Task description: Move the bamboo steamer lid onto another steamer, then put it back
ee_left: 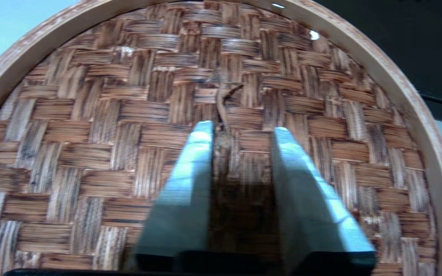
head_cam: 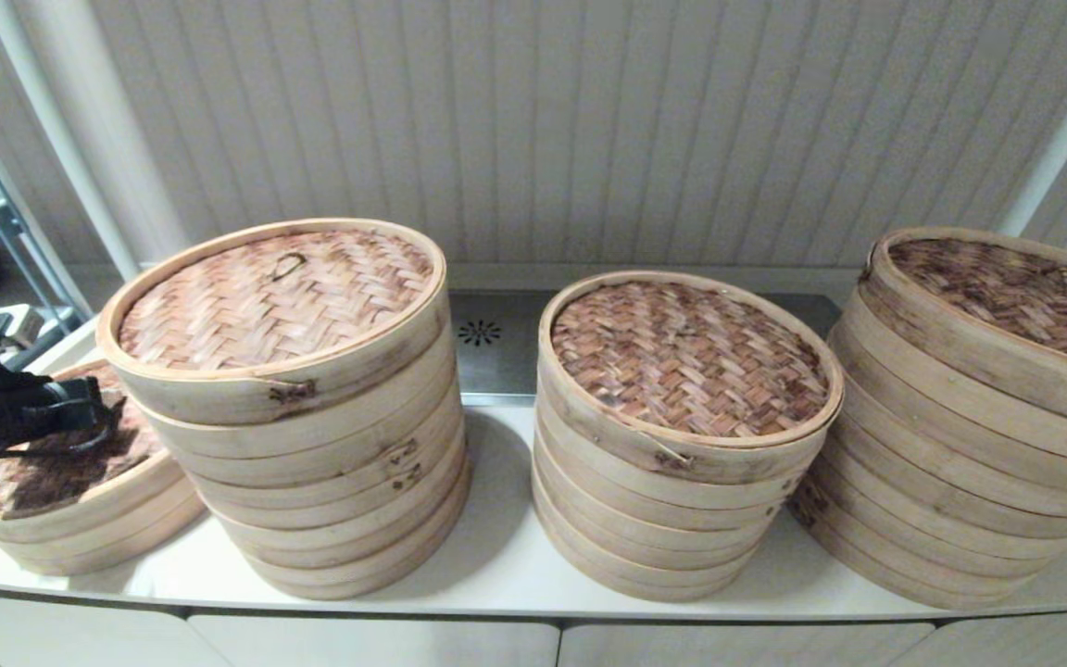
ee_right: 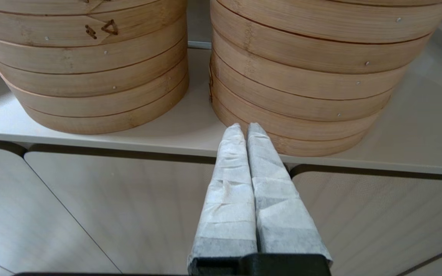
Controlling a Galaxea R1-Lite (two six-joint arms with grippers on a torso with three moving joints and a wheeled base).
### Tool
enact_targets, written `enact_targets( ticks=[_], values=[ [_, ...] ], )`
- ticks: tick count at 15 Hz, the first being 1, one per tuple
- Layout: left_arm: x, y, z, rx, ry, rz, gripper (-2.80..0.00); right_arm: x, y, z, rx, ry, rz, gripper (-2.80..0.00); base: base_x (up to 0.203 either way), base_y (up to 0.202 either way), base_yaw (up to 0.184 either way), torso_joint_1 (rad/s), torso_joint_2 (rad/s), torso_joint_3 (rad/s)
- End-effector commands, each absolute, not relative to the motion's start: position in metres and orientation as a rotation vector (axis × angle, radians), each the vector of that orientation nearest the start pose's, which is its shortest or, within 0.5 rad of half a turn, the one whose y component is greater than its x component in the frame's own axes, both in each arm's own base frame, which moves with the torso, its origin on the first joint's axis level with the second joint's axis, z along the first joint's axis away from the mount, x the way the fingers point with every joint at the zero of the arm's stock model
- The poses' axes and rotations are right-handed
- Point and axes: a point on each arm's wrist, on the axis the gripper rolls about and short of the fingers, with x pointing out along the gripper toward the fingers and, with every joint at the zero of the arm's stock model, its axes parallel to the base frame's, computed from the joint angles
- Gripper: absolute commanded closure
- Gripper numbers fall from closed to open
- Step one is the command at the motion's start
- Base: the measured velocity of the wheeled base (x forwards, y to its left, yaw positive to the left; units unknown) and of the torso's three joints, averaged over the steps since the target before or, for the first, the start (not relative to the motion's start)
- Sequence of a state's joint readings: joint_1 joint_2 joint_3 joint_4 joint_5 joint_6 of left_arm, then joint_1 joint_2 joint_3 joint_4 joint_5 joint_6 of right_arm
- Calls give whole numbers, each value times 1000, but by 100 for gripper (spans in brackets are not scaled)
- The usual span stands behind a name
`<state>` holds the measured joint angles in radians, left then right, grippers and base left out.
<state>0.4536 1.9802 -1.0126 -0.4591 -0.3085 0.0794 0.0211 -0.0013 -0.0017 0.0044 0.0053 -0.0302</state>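
The bamboo steamer lid (head_cam: 6,486), pinkish-tan weave with a plain pale rim, lies on the short stack at the far left of the counter. My left gripper (head_cam: 100,415) hovers low over it, open. In the left wrist view the lid (ee_left: 90,126) fills the picture, and its thin loop handle (ee_left: 223,101) lies just ahead of the left gripper (ee_left: 242,128), running in between the fingertips close to one finger. My right gripper (ee_right: 246,125) is shut and empty, held below the counter's front edge; it does not show in the head view.
A tall steamer stack (head_cam: 311,463) beside the short one carries a similar lid (head_cam: 274,296) with a dark stitched rim joint. Two more stacks with darker woven lids stand at centre right (head_cam: 682,445) and far right (head_cam: 978,417). A white counter (head_cam: 496,556) bears them all.
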Motion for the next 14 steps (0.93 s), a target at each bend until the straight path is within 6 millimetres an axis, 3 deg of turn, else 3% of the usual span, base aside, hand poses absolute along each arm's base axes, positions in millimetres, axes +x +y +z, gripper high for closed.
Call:
enact_targets(
  ticks=[1,9,10,14],
  values=[
    [330,154,138,-103,446,121,-280,-23,0,75,-31,0,28,0,0,0,0,0,0,0],
    [261,122,213,-36,287,142,-280,-23,0,75,-31,0,28,0,0,0,0,0,0,0],
    [247,116,222,-26,262,148,0,-23,0,75,-31,0,28,0,0,0,0,0,0,0],
    [185,88,239,11,183,179,0,-23,0,75,-31,0,28,0,0,0,0,0,0,0]
  ],
)
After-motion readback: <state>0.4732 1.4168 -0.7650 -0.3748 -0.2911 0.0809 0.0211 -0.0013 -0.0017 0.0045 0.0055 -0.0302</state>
